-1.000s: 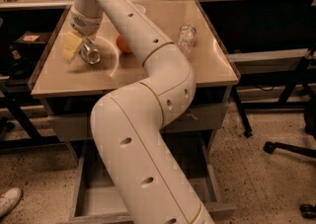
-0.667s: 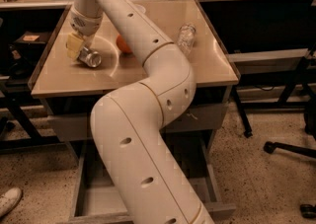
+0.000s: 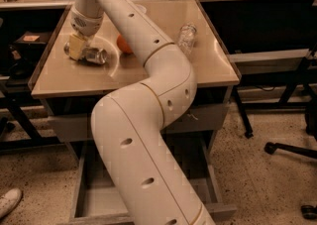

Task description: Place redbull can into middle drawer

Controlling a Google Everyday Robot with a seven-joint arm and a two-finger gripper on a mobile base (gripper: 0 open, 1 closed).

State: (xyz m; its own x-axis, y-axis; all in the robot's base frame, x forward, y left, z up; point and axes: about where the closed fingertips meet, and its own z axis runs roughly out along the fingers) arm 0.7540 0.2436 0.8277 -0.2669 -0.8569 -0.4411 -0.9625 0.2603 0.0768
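The hand [image 3: 77,49] sits on the redbull can [image 3: 95,55] at the left of the surface [image 3: 210,68]. An orange [image 3: 123,45] lies near on the right and a bottle [image 3: 186,38] well apart. The arm [image 3: 148,135] overhangs the open middle drawer [image 3: 96,201], leaving its left part free.

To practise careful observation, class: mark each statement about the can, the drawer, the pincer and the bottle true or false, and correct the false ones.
1. The redbull can lies on its side on the table. True.
2. The middle drawer is shut. False: it is pulled open.
3. The pincer is down at the can. True.
4. The clear bottle stands upright. False: it lies on its side on the table.
5. The can is inside the drawer. False: it is on the tabletop.
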